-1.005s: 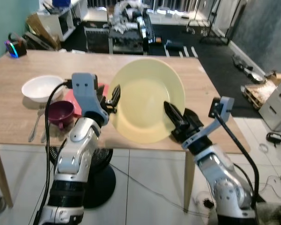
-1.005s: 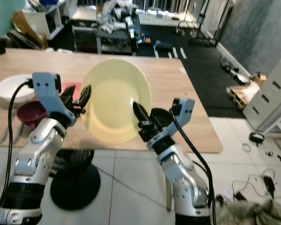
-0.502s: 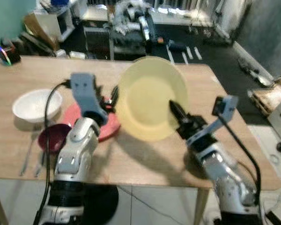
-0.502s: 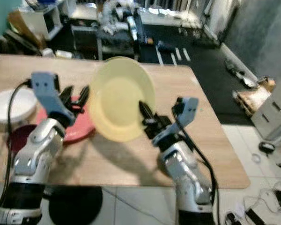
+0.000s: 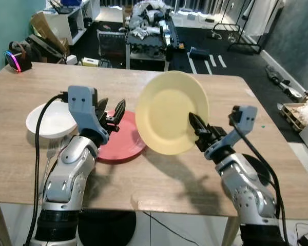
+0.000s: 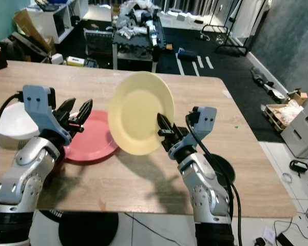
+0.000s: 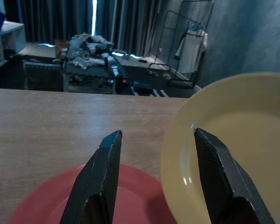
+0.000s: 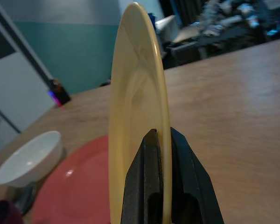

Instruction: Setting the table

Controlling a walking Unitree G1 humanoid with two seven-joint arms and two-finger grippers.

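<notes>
Fingers of the right gripper point(image 5: 199, 134) pinch the round pale-yellow plate point(image 5: 170, 113) by its rim, held on edge above the wooden surface point(image 5: 195, 174), beside the flat red plate point(image 5: 124, 142). Left gripper point(image 5: 113, 111) hovers spread, nearer the red one.

Red plate point(image 5: 124, 144) partly hidden behind yellow plate point(image 5: 170, 119).

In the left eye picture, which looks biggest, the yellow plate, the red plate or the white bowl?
1. Round pale yellow plate, though it is held up nearer the camera, which may inflate it.
2. Flat red plate, partly hidden.
3. Round white bowl, partly hidden.
</notes>
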